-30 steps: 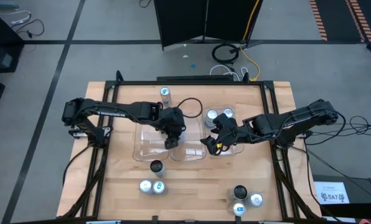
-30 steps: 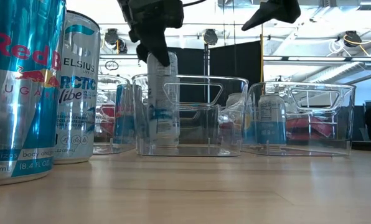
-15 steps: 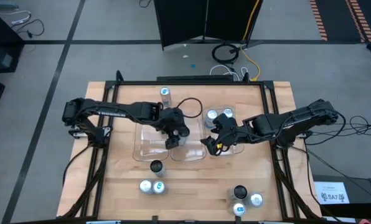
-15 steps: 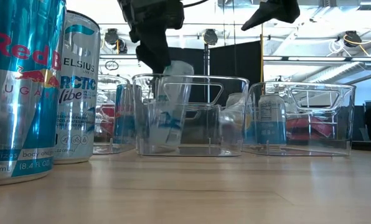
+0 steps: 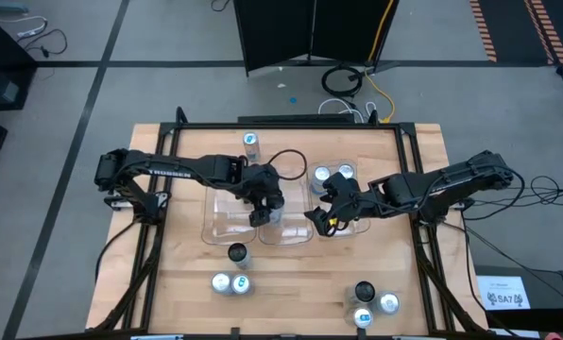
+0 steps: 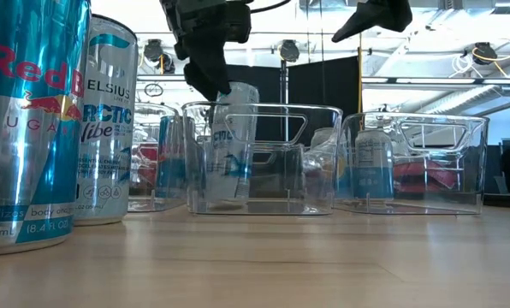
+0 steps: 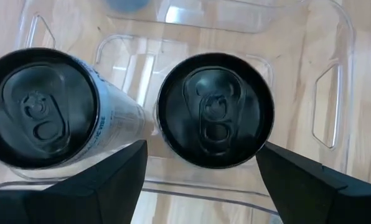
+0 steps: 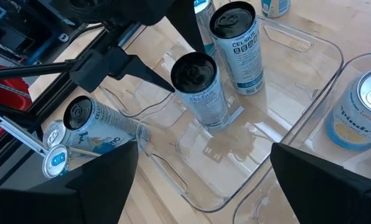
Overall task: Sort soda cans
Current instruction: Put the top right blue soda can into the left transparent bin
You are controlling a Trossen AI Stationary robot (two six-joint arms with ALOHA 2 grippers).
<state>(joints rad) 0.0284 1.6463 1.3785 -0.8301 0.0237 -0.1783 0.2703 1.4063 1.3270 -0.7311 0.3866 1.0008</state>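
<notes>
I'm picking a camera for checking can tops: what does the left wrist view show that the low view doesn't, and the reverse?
Only the left wrist view: the black lids of two cans in the middle tray. Only the low view: the two foreground cans with readable labels, and the right tray's can. Both: the left gripper, open, over a can in the middle tray.

"Red" and "SUGAR" on the nearest blue-silver can (image 6: 24, 120), "ELSIUS", "ARCTIC", "Vibe" on the white can beside it (image 6: 105, 128), "SA7" on a floor sign (image 5: 504, 295)
</notes>
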